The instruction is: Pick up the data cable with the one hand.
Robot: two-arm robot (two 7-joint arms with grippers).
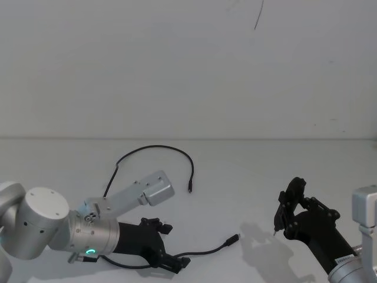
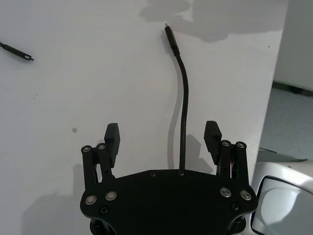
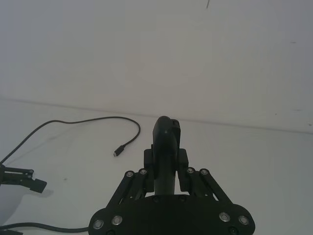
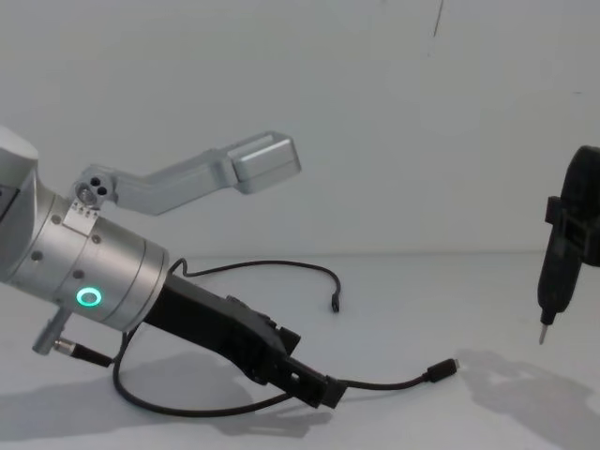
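The data cable (image 1: 156,147) is a thin black cord lying on the white table, curving from behind my left arm round to a plug (image 1: 234,239) at the front. My left gripper (image 1: 175,263) sits low at the front left. It is open, and the cable (image 2: 183,122) runs along the table between its fingers (image 2: 113,138), apart from both. The silver-tipped plug (image 2: 169,35) lies ahead of it. In the chest view the gripper (image 4: 319,389) is down at the cable (image 4: 384,382). My right gripper (image 1: 291,206) hovers at the right, shut on a black pen-like tool (image 3: 166,137).
The tool's metal tip (image 4: 542,336) hangs above the table at the right. The cable's other plug (image 1: 190,190) lies mid-table. A white wall (image 1: 188,71) backs the table. The table's edge (image 2: 271,98) runs close to my left gripper.
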